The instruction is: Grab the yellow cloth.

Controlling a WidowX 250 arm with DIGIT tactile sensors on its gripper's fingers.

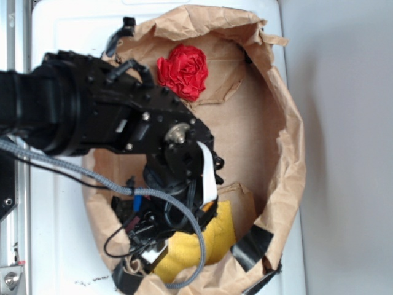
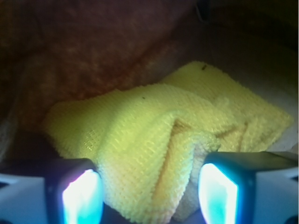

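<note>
The yellow cloth [image 1: 216, 238] lies crumpled at the near end of the brown paper bag, partly hidden under my black arm [image 1: 123, 123]. In the wrist view the yellow cloth [image 2: 154, 135] fills the middle, a thick fold of it running down between my fingers. My gripper [image 2: 149, 196] is open and low over the cloth, with the left finger [image 2: 81, 196] against the fold's edge and the right finger [image 2: 219, 196] just beside its other side. The fingers stand wide apart and are not pressed into the fabric.
A red cloth [image 1: 183, 70] sits bunched at the far end of the bag. The bag's crumpled walls [image 1: 288, 153] rise around both cloths, with black tape [image 1: 252, 246] at the near corner. The bag rests on a white surface [image 1: 55, 209].
</note>
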